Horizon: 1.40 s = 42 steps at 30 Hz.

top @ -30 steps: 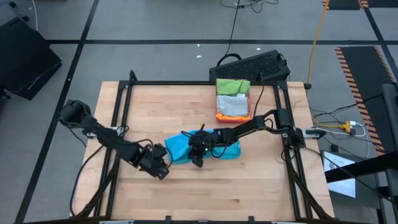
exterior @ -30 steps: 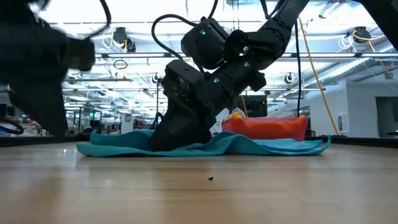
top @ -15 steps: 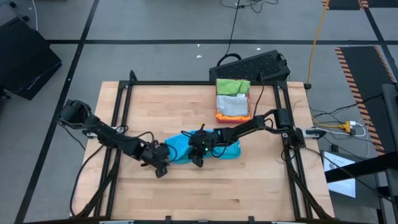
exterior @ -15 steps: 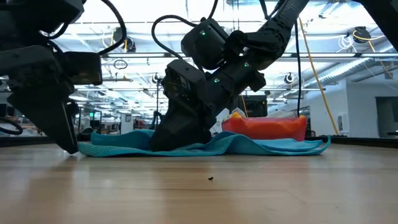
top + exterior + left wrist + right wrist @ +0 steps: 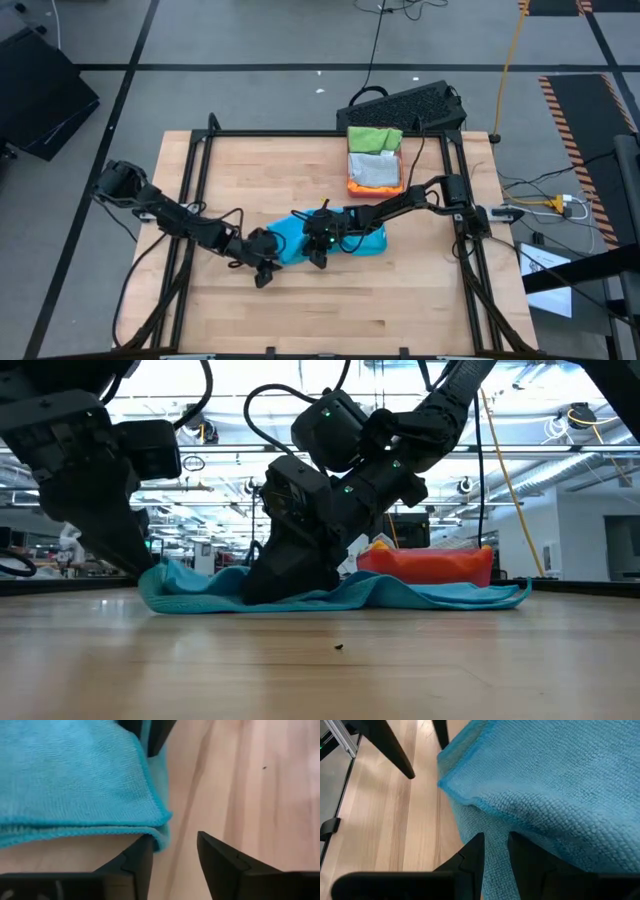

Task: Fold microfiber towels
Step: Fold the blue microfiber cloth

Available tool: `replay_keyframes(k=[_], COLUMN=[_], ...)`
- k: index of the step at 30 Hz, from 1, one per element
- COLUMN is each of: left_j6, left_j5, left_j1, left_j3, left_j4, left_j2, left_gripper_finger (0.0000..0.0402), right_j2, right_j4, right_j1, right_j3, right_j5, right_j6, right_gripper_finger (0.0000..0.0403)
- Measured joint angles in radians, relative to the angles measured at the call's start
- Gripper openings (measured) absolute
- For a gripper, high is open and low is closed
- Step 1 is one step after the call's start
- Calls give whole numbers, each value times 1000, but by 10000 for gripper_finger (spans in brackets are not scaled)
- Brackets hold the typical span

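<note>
The blue towel (image 5: 330, 238) lies rumpled near the middle of the surface (image 5: 300, 310), its layers doubled over so that a stitched corner shows folded on itself in both wrist views. The right tool (image 5: 318, 252) presses down into the cloth near its middle, its two fingers (image 5: 472, 855) close together with blue fabric bunched in the narrow gap between them, so it is clamped on the blue towel. The left tool (image 5: 264, 270) sits at the towel's left edge with its fingers (image 5: 220, 857) standing apart; one finger lies under the overhanging corner of the cloth and the other rests on bare wood just beside it, gripping nothing. Towards the far right of the surface stands the orange-red tray (image 5: 374, 184), holding a folded grey towel (image 5: 376, 172) with a bright green towel (image 5: 374, 139) behind it at the far end; in the low view the tray (image 5: 430, 567) shows just beyond the blue cloth. The surface is pale wood planking, bordered by a black metal frame (image 5: 200, 150), and a tiny dark speck (image 5: 339, 647) lies on it in front of the towel. Beyond the far edge a black wedge-shaped case lies on the grey floor, with an orange cable (image 5: 512, 45) and black cables running across it. Seen level across the surface, the room behind is a wide hall with rows of ceiling lights (image 5: 560, 425) and exposed pipework.
</note>
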Motion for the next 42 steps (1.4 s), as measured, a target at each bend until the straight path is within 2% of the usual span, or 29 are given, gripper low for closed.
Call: replay_keyframes(k=[4,16,20,24,31,34,38,42], left_j6=[-27,-383,-414,-502,-686,-758,-763,-658], left_j5=[14,14,113,166,240,299,295,295], left_j1=[-1,27,44,59,82,85,82,81], left_j3=[0,0,2,1,1,2,4,2], left_j4=[34,40,36,23,31,-23,-90,-63], left_j2=[0,47,65,65,65,65,63,60], left_gripper_finger=[134,88,66,11,4,4,7,28], right_j2=[0,0,0,-4,-29,-29,-30,-31], right_j4=[0,9,11,11,16,24,19,13], right_j1=[0,0,-1,-1,-1,-3,-3,-3], right_j3=[0,0,0,0,-3,-3,-2,-2], right_j5=[1,22,22,20,23,19,-7,-39], right_j6=[-1,16,18,26,42,57,57,46], right_gripper_finger=[82,82,82,82,83,83,83,83])
